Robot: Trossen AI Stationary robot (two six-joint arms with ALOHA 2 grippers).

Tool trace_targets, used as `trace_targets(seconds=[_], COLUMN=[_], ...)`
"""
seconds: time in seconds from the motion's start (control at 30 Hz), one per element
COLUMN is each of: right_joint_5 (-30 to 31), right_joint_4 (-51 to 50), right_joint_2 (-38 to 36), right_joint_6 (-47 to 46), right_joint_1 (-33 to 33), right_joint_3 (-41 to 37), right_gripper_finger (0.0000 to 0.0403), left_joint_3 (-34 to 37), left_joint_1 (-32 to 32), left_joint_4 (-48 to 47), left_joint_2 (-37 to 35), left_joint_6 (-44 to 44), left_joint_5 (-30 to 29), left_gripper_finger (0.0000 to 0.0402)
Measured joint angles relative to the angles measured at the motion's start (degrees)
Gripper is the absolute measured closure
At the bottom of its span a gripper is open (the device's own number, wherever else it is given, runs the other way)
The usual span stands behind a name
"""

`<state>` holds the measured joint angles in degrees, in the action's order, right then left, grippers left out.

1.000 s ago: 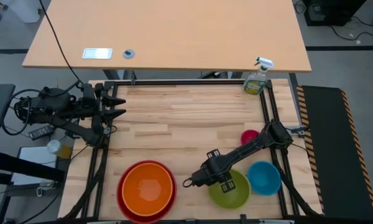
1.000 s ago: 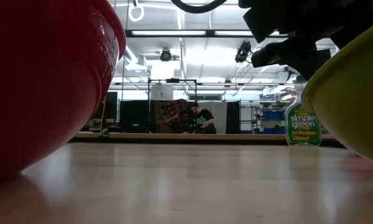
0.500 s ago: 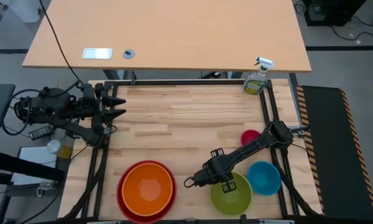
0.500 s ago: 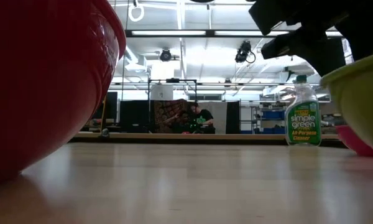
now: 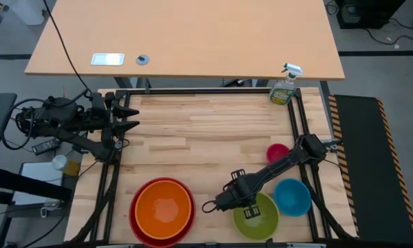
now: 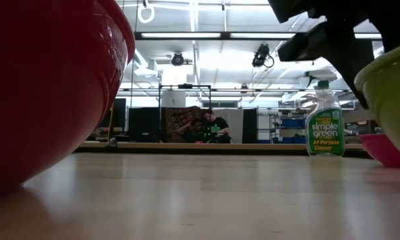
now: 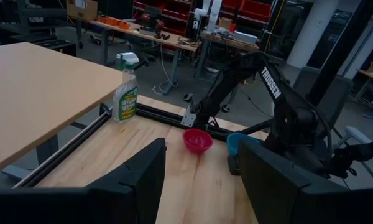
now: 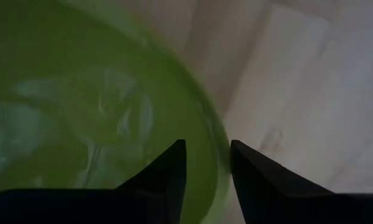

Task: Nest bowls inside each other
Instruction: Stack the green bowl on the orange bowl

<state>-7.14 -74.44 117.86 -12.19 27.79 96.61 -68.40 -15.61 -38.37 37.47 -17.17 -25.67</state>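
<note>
The orange bowl (image 5: pixel 163 208) sits nested in the red bowl (image 5: pixel 139 222) at the near left. The green bowl (image 5: pixel 258 217) is at the near right, with the blue bowl (image 5: pixel 292 196) beside it and the small pink bowl (image 5: pixel 277 151) farther back. My right gripper (image 5: pixel 241 203) points down, part open around the green bowl's left rim. My left gripper (image 5: pixel 132 117) waits open at the far left edge, level, with nothing between its fingers. My right gripper straddles the green bowl's rim (image 8: pixel 211 134), not yet gripping it, on the side toward the orange bowl. One finger (image 8: pixel 168 171) is inside the bowl and the other (image 8: pixel 255 171) outside. The fingers come from above, pointing down. Whether the bowl's base is off the table, I cannot tell.
A green spray bottle (image 5: pixel 284 86) stands at the far right corner. Black frame rails (image 5: pixel 299 124) run along the table's edges. In the low view the red bowl (image 6: pixel 47 87) fills the left side. Bare wood lies across the table's middle and far half.
My right gripper has drawn the green bowl a little toward the table's near right. In the low view the bowl has slid rightward, uncovering the spray bottle and then the pink bowl behind it.
</note>
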Motion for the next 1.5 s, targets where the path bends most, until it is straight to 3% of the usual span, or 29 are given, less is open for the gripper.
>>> trace_targets(seconds=[0.2,0.5,0.9,1.2,1.33,1.5], right_joint_5=[1.57,-0.84,-2.36,-10.92,-12.67,-9.42], right_joint_4=[2.14,4.94,3.81,4.11,7.18,18.62], right_joint_2=[0.09,-0.07,0.13,0.17,0.17,0.17], right_joint_6=[-1.14,-0.70,0.65,3.31,0.78,-6.03], right_joint_1=[-0.07,-0.33,-6.76,-12.33,-14.65,-16.74], right_joint_3=[-2.15,-2.15,5.81,15.06,20.46,24.81], right_gripper_finger=[0.0290,0.0376,0.0377,0.0376,0.0375,0.0374], left_joint_3=[0.00,0.00,0.00,0.00,0.00,0.00], left_joint_1=[0.02,-0.01,0.00,-0.01,0.02,-0.01], left_joint_4=[0.00,0.00,0.02,0.04,0.04,0.04], left_joint_2=[0.00,0.00,0.00,0.00,-0.02,0.00], left_joint_6=[-0.02,-0.28,-0.26,-0.28,-0.66,-0.66], left_joint_5=[0.00,0.00,0.00,0.00,0.00,0.00], left_gripper_finger=[0.0198,0.0198,0.0198,0.0198,0.0198,0.0198])
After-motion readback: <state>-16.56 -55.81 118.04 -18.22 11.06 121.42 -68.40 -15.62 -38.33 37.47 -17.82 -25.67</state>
